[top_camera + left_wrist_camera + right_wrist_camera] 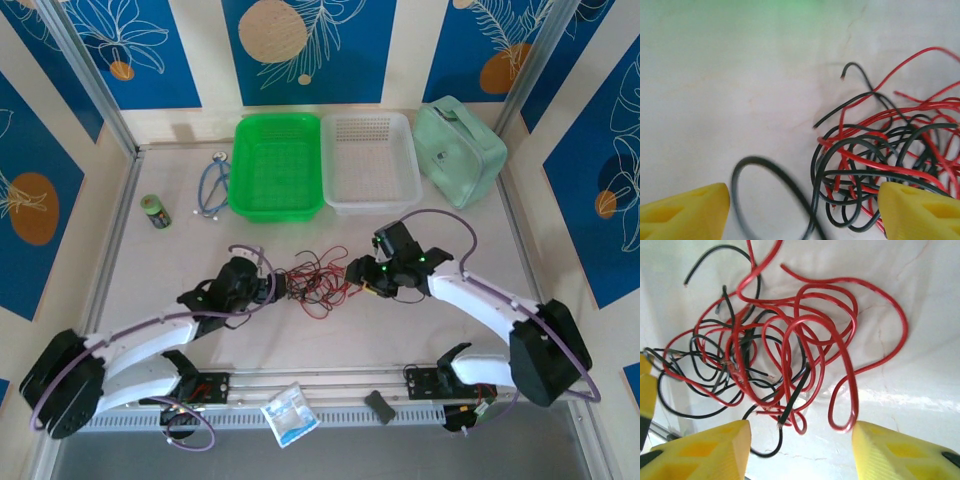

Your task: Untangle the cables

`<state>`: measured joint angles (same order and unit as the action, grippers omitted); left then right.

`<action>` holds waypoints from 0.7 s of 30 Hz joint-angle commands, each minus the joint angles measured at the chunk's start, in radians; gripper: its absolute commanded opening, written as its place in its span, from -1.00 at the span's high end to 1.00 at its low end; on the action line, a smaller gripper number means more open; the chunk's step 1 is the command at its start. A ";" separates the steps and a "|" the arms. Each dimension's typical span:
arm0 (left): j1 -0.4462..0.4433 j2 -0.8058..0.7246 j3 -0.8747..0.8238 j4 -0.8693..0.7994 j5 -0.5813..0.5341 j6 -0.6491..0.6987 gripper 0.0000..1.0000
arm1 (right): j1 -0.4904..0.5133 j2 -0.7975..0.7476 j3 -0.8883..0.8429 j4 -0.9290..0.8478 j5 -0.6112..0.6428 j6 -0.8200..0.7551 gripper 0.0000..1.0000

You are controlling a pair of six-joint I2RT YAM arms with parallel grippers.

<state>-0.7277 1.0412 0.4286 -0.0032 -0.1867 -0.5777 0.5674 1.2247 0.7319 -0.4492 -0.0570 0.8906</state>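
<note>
Here, the cables (315, 280) are a loose knot of thin red and thin black wires, many loops threaded through one another, lying on the pale surface (180, 255) between the two arms, nearer than the green plastic basket (275, 214). The left hand (272, 286) sits at the knot's left edge and the right hand (362, 278) at its right edge. In the left wrist view the left hand (802, 215) stands wide apart: a blurred black loop (770, 172) lies in the gap, one yellow finger (920, 210) overlaps the tangle's rim, and nothing is pinched. In the right wrist view the right hand (800, 450) is likewise parted, with a red loop and a bare black wire end hanging in the gap, unclamped. From above, the knot's long axis runs left to right, from one hand to the other. A black end (842, 77) curls out of the heap, away from the left hand.
</note>
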 commanded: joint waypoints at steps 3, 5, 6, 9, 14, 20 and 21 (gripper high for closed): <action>0.009 -0.089 0.066 -0.159 0.025 0.058 -0.61 | 0.008 -0.069 0.041 -0.169 0.074 -0.019 -0.24; 0.010 -0.080 0.096 -0.179 0.060 0.058 -0.62 | 0.036 -0.073 0.071 -0.199 0.105 -0.015 -0.34; 0.010 -0.068 0.114 -0.186 0.079 0.057 -0.63 | 0.052 -0.068 0.088 -0.211 0.120 -0.013 -0.39; 0.008 0.010 0.182 -0.205 0.148 0.052 -0.66 | 0.100 -0.025 0.150 -0.246 0.158 -0.003 -0.55; 0.000 0.175 0.287 -0.248 0.202 0.024 -0.67 | 0.157 0.093 0.219 -0.230 0.178 0.043 -0.80; -0.016 0.309 0.333 -0.262 0.189 -0.009 -0.79 | 0.171 0.255 0.252 -0.162 0.169 0.087 -0.79; -0.016 0.329 0.338 -0.259 0.187 -0.014 -0.80 | 0.173 0.277 0.259 -0.151 0.165 0.090 -0.78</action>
<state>-0.7364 1.3357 0.7357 -0.2226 -0.0147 -0.5690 0.7334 1.4605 0.9592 -0.6250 0.1051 0.9466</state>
